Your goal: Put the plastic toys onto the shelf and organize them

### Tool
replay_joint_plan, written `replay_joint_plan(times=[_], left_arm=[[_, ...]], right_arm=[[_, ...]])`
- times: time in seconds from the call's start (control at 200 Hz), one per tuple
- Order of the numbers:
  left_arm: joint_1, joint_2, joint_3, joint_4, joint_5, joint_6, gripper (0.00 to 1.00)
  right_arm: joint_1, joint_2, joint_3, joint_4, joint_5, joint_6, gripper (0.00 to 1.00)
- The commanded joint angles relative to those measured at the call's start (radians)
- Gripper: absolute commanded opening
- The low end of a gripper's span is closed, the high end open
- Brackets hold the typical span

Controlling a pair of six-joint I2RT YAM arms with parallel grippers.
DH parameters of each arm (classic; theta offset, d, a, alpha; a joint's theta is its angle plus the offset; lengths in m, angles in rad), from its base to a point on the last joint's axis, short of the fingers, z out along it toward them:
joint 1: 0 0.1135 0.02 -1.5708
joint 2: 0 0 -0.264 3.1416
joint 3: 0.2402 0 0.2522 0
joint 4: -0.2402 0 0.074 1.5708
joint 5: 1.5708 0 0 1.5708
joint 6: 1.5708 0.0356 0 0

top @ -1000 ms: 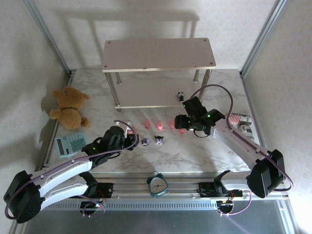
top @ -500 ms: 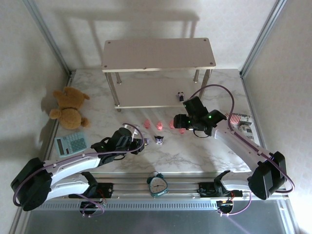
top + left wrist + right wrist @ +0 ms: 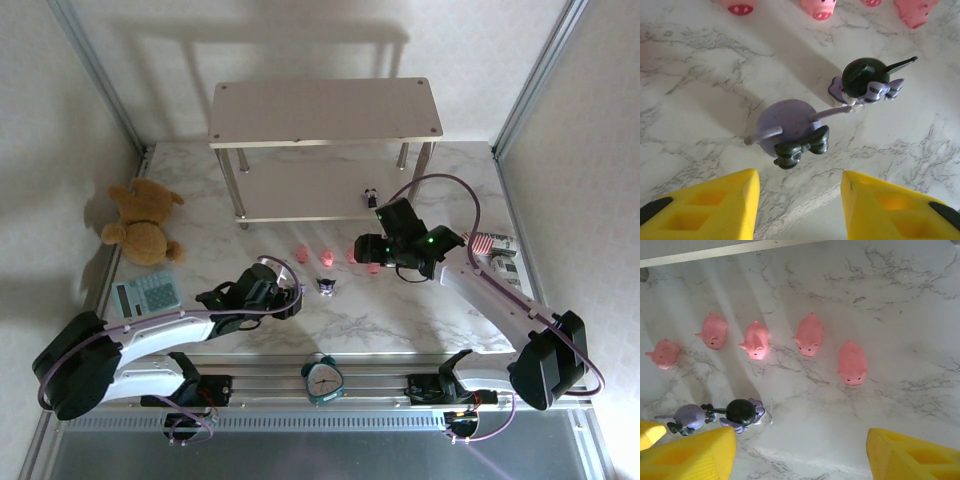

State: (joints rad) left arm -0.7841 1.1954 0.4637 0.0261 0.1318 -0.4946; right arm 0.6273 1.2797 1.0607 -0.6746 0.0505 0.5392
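Left tool advanced to lavender figurine, released, right tool released above pigs, dark figurine on shelf, lower board

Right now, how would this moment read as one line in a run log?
left gripper: open, facing pale purple figurine | right gripper: open above pink pigs | shelf: one dark figurine on lower board

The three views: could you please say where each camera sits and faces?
Top external: overhead at the near side, looking down at shelf; both arms show.
Left wrist: on left claw, facing down at two purple figurines; yellow fingers show.
Right wrist: facing down at pink pigs; yellow fingers show.
Both wrists share the figurines.
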Motion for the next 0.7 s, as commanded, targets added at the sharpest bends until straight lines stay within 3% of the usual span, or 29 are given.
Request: replay_joint_plan(times=[0.0,0.23,0.696], left_arm=[[-0.008,0.0,0.026,0.022,-0.01,-0.024,0.57],[-0.007,0.016,0.012,0.066,0.017,-0.048,0.66],[-0.009,0.132,0.091,0.023,-0.093,-0.035,0.65]], right_arm=[[0.009,-0.026,-0.015,0.007,-0.006,-0.002,0.7],[0.01,-0.04,-0.022,0.013,-0.001,-0.009,0.71],[0.008,-0.039,-0.021,0.012,0.009,-0.019,0.72]])
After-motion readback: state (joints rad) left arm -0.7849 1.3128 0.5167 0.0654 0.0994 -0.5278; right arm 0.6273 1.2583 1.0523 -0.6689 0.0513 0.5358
